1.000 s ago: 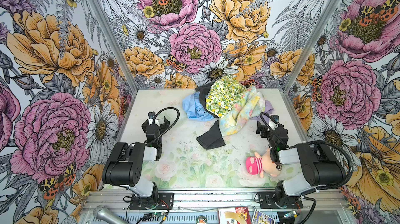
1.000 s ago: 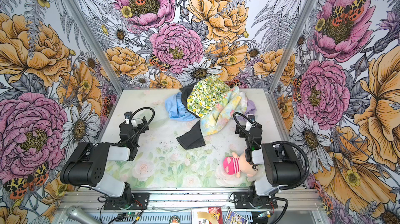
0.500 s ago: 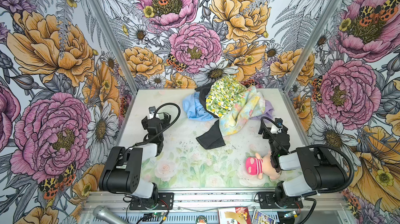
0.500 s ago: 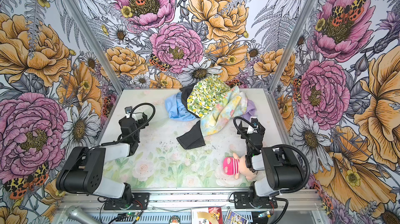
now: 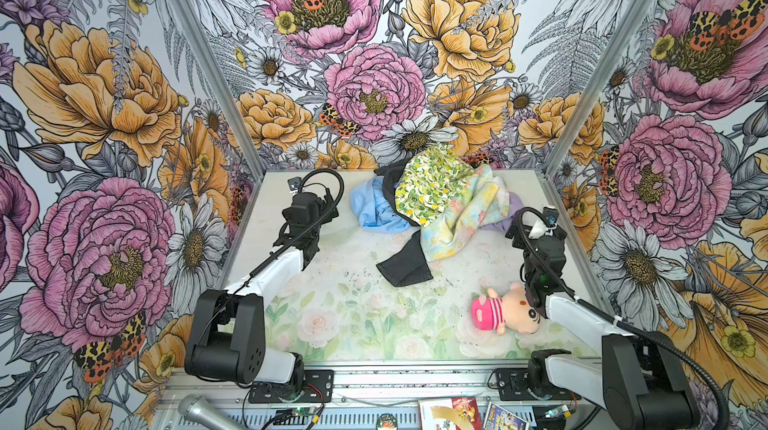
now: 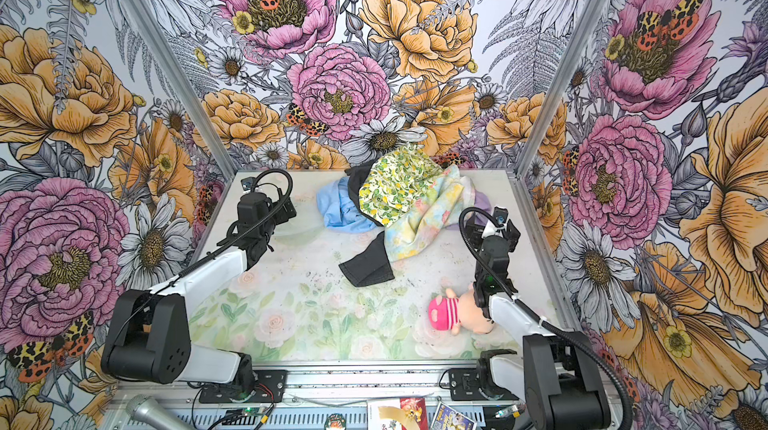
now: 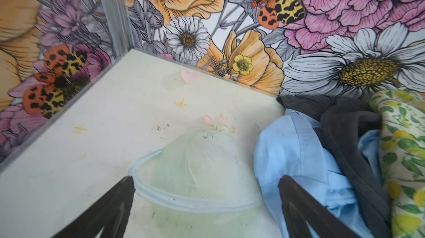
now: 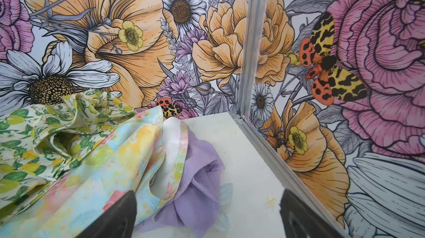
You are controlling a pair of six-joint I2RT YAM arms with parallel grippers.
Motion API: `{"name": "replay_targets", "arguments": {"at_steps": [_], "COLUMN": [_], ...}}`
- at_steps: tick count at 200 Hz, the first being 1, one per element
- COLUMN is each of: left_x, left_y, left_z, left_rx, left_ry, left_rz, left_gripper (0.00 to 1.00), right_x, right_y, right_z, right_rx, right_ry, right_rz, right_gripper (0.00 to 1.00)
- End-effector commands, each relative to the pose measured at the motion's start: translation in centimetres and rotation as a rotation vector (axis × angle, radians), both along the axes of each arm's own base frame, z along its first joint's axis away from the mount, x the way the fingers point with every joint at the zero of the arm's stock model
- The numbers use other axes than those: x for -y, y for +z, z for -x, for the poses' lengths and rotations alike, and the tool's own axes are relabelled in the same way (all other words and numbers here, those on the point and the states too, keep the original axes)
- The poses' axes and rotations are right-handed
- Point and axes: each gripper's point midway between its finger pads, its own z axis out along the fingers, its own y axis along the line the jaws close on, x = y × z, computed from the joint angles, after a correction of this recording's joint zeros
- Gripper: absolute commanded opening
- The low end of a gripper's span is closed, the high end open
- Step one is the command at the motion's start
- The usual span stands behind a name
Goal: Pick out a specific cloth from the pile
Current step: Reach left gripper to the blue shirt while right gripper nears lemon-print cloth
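Two open grippers at the moment, nothing in either one. My left gripper (image 7: 205, 179) has its jaws spread wide and sits low just left of the pile (image 5: 436, 195). One finger (image 7: 296, 204) is over the edge of the cloth (image 7: 292, 151) in the wrist view, but I can't tell if it's touching. The right gripper (image 8: 208, 194) is spread too, parked at the pile's right side by the lilac cloth (image 8: 197, 179). The sky-blue cloth sits on the pile's far-left edge, partly tucked under the black cloth (image 5: 405, 268). What worries me: the black one and the lemon-print cloth (image 5: 428, 191) lie across it, so a careless pinch could grab black fabric too, or a pull could drag the whole heap along. It's thin stuff, so I reckon a shallow bite on a fold might just slip out. There's also a pale see-through round thing (image 7: 195, 167) on the table (image 5: 353, 324) under my other finger, which could get snagged. As for direction, the cloth is bunched up. The visible part runs roughly near-to-far along the pile's left side with a stitched seam showing. Its true long axis is hidden under the others.
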Motion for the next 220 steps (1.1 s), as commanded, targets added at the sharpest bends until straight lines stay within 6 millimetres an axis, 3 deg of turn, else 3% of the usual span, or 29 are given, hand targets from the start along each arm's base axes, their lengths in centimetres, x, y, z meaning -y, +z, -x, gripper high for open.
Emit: {"name": "replay_targets", "arguments": {"at_steps": [1, 28, 110, 166, 220], "left_x": [3.3, 5.5, 8.4, 10.0, 11.3], "left_y": [-2.2, -2.8, -4.5, -6.8, -6.1], "left_z": [0.1, -0.1, -0.3, -0.5, -1.4], "left_rx": [-0.101, -0.133, -0.202, -0.285, -0.329], "left_ry": [-0.099, -0.17, -0.246, -0.27, -0.261], "left_rz": [0.186, 0.283, 0.379, 0.383, 0.319], "left_gripper": [0.99, 0.99, 0.99, 0.99, 0.99], "right_x": [0.3, -1.1, -6.3, -8.6, -9.7], "right_y": [0.3, 0.4, -0.7, -0.7, -2.0], "right_z": [0.0, -1.3, -4.4, -4.1, -3.1], "right_rx": [-0.104, -0.219, -0.407, -0.465, -0.505], "right_ry": [-0.044, 0.017, 0.24, 0.36, 0.406], "right_rz": [-0.077, -0.145, -0.372, -0.397, -0.36], "right_gripper": [0.96, 0.95, 0.91, 0.91, 0.91]}}
